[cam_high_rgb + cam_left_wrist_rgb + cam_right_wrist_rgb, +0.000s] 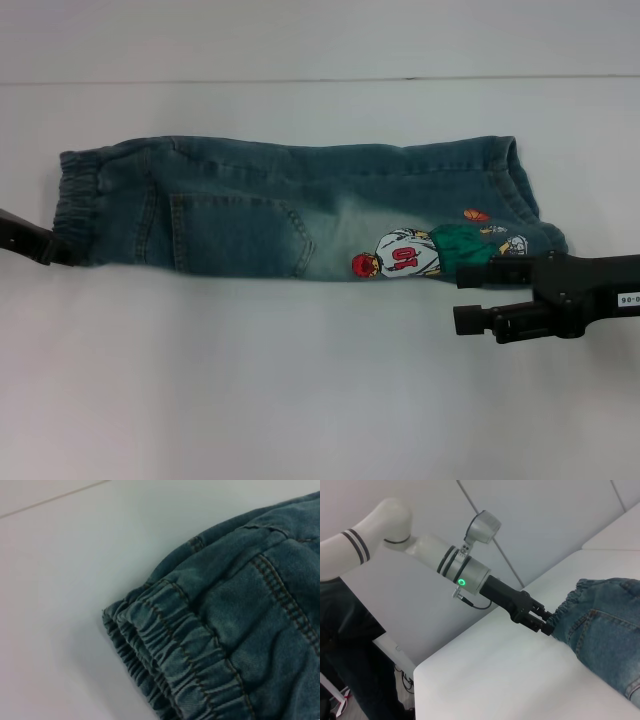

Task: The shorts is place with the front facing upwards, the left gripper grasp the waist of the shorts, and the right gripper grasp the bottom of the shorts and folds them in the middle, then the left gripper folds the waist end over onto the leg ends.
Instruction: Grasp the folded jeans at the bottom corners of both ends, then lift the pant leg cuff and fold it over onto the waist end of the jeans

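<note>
The shorts (260, 215) lie folded lengthwise on the white table, with the cartoon patch (405, 255) facing up. The waist of the shorts (78, 205) is the gathered band at the left end, seen close up in the left wrist view (170, 650). The bottom of the shorts (520, 195) is at the right end. My left gripper (58, 250) is at the waist's near corner, and the right wrist view shows that gripper (546, 622) closing on that corner. My right gripper (462, 297) stands open at the near right corner, its upper finger over the denim edge.
The white table (300, 380) stretches toward me in front of the shorts. A seam line (300, 80) crosses the table behind them. In the right wrist view the table's edge (450, 652) drops off beyond my left arm (420, 547).
</note>
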Controlling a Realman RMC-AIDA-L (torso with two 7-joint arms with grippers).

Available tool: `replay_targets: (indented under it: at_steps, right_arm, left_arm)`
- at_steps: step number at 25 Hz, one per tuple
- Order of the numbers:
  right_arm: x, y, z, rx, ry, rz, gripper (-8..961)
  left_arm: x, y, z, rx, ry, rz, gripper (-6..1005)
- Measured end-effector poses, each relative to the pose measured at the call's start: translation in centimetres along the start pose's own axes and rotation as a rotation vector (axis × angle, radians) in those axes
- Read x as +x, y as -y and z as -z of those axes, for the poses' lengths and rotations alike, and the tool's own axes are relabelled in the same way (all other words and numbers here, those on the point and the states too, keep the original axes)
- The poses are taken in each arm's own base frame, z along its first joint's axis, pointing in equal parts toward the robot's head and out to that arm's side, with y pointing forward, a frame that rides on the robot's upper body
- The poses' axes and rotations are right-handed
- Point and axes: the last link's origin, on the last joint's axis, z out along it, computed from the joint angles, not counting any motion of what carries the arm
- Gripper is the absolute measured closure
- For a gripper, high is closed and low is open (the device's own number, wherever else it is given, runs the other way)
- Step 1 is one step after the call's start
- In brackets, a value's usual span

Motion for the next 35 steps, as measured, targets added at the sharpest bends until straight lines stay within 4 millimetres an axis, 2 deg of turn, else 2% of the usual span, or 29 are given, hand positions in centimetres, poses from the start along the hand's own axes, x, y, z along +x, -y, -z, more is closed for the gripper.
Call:
replay_targets:
  at_steps: [6, 9, 15, 19, 24, 27, 28, 30, 32, 35]
  right_arm:
    - [0.1, 0.0, -0.1, 0.004, 0.001, -0.001, 26]
    - [0.1, 0.1, -0.1, 0.005, 0.002, -0.001, 26]
    - [0.2, 0.1, -0.1, 0.009, 0.003, -0.003, 25]
    - [0.4, 0.2, -0.1, 0.019, 0.006, 0.005, 25]
    - [0.8, 0.7, -0.5, 0.065, 0.035, 0.026, 126]
    - [0.8, 1.2, -1.2, 0.106, 0.067, 0.034, 250]
    - [0.7, 1.4, -1.5, 0.12, 0.086, 0.035, 291]
    - [0.5, 2.1, -2.1, 0.176, 0.15, 0.039, 373]
    - [0.5, 3.4, -3.0, 0.284, 0.263, 0.039, 418]
    - [0.8, 4.3, -3.7, 0.374, 0.336, 0.051, 486]
  left_arm:
    - [0.1, -0.1, -0.1, -0.004, 0.002, -0.003, 524]
    - [0.1, -0.3, -0.1, -0.008, 0.003, -0.006, 770]
    - [0.5, -0.9, 0.1, -0.053, -0.006, -0.02, 821]
    - [1.3, -1.5, 1.4, -0.108, -0.061, -0.041, 855]
    - [2.4, -2.2, 3.9, -0.188, -0.143, -0.078, 892]
    - [2.8, -2.5, 4.8, -0.221, -0.171, -0.093, 914]
    - [3.7, -3.0, 5.7, -0.253, -0.208, -0.111, 922]
    - [4.2, -3.2, 6.2, -0.271, -0.232, -0.122, 937]
    - [4.8, -3.6, 6.7, -0.293, -0.262, -0.136, 937]
    - [6.1, -4.2, 7.5, -0.328, -0.312, -0.158, 936]
